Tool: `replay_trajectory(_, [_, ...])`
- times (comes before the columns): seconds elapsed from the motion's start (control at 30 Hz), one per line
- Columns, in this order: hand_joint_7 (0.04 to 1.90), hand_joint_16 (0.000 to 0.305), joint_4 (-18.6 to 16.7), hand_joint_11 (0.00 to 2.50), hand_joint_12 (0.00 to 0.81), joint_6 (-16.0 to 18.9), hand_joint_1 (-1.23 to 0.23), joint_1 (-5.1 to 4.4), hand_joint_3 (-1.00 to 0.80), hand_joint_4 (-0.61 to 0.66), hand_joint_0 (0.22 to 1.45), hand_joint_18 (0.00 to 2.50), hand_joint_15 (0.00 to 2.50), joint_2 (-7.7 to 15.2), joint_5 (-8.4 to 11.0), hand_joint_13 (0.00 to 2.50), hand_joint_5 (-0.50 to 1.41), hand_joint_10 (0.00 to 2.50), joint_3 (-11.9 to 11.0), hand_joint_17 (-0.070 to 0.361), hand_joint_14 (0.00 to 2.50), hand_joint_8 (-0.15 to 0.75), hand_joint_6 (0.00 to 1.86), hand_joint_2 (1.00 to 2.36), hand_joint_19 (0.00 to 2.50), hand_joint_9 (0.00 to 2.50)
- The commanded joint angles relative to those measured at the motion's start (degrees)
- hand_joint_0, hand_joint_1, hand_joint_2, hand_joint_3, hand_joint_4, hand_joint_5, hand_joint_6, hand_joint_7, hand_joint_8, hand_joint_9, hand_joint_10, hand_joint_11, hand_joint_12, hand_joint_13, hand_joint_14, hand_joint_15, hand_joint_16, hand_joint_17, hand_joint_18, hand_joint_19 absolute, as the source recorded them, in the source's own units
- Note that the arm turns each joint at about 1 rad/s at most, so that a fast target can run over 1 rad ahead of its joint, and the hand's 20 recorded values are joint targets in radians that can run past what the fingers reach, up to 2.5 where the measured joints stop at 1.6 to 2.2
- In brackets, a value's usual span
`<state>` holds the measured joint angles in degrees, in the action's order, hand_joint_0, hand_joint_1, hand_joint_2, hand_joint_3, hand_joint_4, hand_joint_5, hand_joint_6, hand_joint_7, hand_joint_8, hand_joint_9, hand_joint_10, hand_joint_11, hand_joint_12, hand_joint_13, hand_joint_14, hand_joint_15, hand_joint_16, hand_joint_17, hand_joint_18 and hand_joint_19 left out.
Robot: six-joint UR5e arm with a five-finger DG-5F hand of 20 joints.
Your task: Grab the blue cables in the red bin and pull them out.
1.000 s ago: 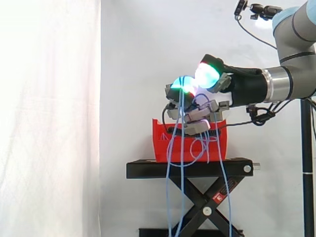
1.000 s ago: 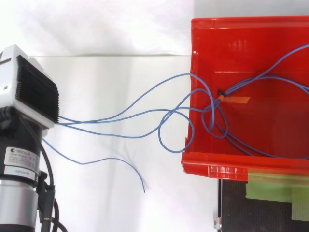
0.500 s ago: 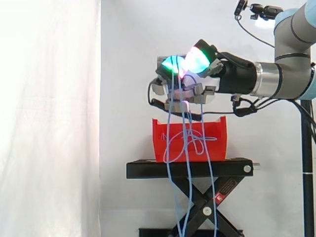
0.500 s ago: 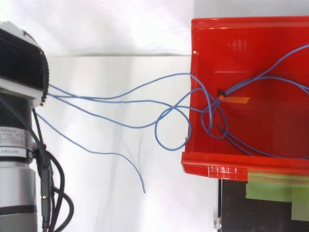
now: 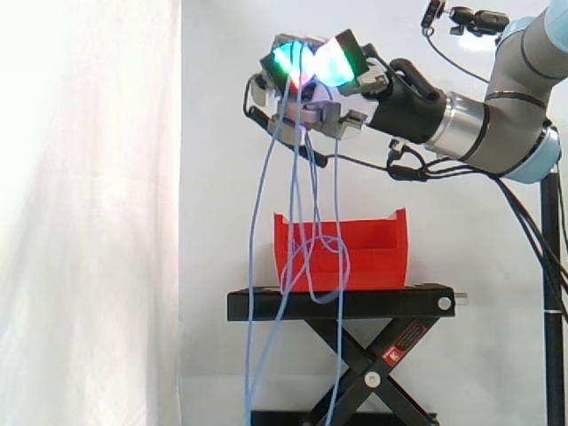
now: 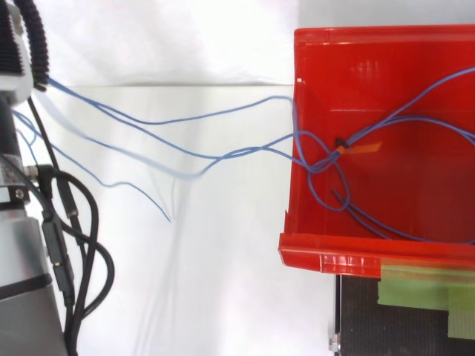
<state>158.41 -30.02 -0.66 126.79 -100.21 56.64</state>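
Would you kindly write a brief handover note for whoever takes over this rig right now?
Robot hand: shut on the blue cables, raised well above the red bin.
Cables: strands hang from it past the black stand; a tangled loop lies inside the bin.
Done: cables grasped and lifted.
Left: pull until every loop clears the bin.

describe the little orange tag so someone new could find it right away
Start at the red bin on the black stand. Inside it, the blue cables gather at one knot. The orange tag sticks out from that knot, the only flat orange strip among thin blue strands.
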Motion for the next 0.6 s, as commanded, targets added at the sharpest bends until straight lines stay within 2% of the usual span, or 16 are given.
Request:
replay_trajectory(0.0, [0.45, 0.045, -2.8, 0.93, 0.315, -1.8, -0.97, 0.04, -0.91, -0.05, 0.94, 0.96, 1.35, 0.0, -0.42, 1.06, 0.57, 0.02, 0.0, 0.102, 1.31, 0.263, 1.33, 1.00, 1.24, 0.88])
replay_trajectory(0.2, [0.44, 0.045, -5.0, 0.92, 0.312, -5.0, -0.97, 0.22, -0.91, -0.05, 0.94, 0.96, 1.37, 0.0, -0.69, 1.06, 0.57, 0.02, 0.0, 0.102, 1.30, 0.261, 1.33, 1.00, 1.24, 0.88])
replay_trajectory(0.3, [0.44, 0.045, -6.9, 0.93, 0.312, -6.3, -0.97, 0.31, -0.91, -0.05, 0.94, 0.96, 1.35, -0.1, -0.69, 1.06, 0.57, 0.02, 2.0, 0.101, 1.30, 0.264, 1.33, 1.00, 1.25, 0.88])
replay_trajectory(0.4, [0.44, 0.045, -10.3, 0.92, 0.312, -6.4, -0.97, 0.40, -0.91, -0.05, 0.94, 0.96, 1.37, -0.1, -0.69, 1.05, 0.57, 0.02, 3.7, 0.102, 1.30, 0.261, 1.33, 1.00, 1.24, 0.88])
replay_trajectory(0.43, [0.44, 0.045, -13.7, 0.94, 0.312, -6.3, -0.97, 0.40, -0.91, -0.04, 0.94, 0.96, 1.37, -0.1, -0.69, 1.06, 0.57, 0.02, 4.5, 0.101, 1.30, 0.262, 1.33, 1.00, 1.24, 0.88])
replay_trajectory(0.53, [0.44, 0.045, -17.7, 0.94, 0.312, -6.3, -0.97, 0.40, -0.91, -0.04, 0.94, 0.96, 1.37, -0.1, -0.69, 1.06, 0.57, 0.02, 4.6, 0.101, 1.30, 0.262, 1.33, 1.00, 1.24, 0.88])
replay_trajectory(0.57, [0.43, 0.045, -18.0, 0.93, 0.312, -6.4, -0.97, 0.40, -0.91, -0.05, 0.94, 0.96, 1.37, -0.1, -0.77, 1.05, 0.58, 0.02, 4.6, 0.101, 1.30, 0.259, 1.33, 1.00, 1.24, 0.88])
